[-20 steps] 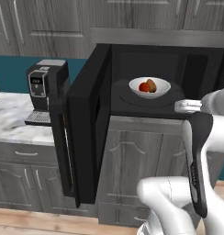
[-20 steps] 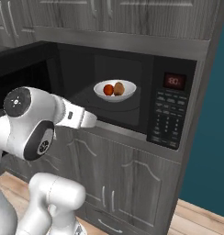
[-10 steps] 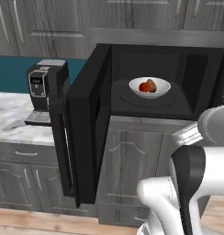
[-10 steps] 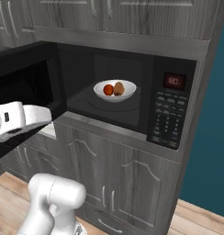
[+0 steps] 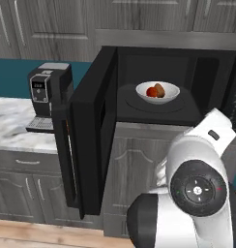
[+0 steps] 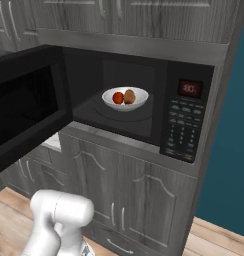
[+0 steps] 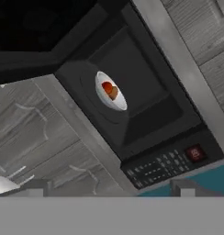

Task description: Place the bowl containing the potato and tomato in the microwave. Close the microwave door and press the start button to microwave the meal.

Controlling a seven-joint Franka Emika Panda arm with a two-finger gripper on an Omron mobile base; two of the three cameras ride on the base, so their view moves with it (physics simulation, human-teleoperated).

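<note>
The white bowl (image 5: 157, 92) (image 6: 125, 98) (image 7: 110, 91) rests on the floor of the open microwave (image 5: 187, 72) (image 6: 144, 65). The red tomato (image 5: 151, 91) (image 6: 118, 98) (image 7: 107, 86) and brown potato (image 5: 160, 89) (image 6: 129, 96) (image 7: 113, 93) lie in it side by side. The microwave door (image 5: 91, 140) (image 6: 24, 110) (image 7: 31, 36) stands swung wide to the left. In the hand view, which is rolled, my gripper (image 7: 109, 189) is open and empty, well back from the cavity, with the bowl ahead between its fingertips (image 7: 35, 186).
The microwave's button panel (image 6: 185, 122) (image 7: 164, 165) with a red display sits right of the cavity. A black-and-silver coffee machine (image 5: 47, 92) stands on the marble counter (image 5: 13, 128) behind the open door. Grey cabinet doors (image 6: 129, 195) run below.
My arm has drawn back from the microwave's front and folded down low, swinging left out of the right base view. Bowl, food and door have not moved.
</note>
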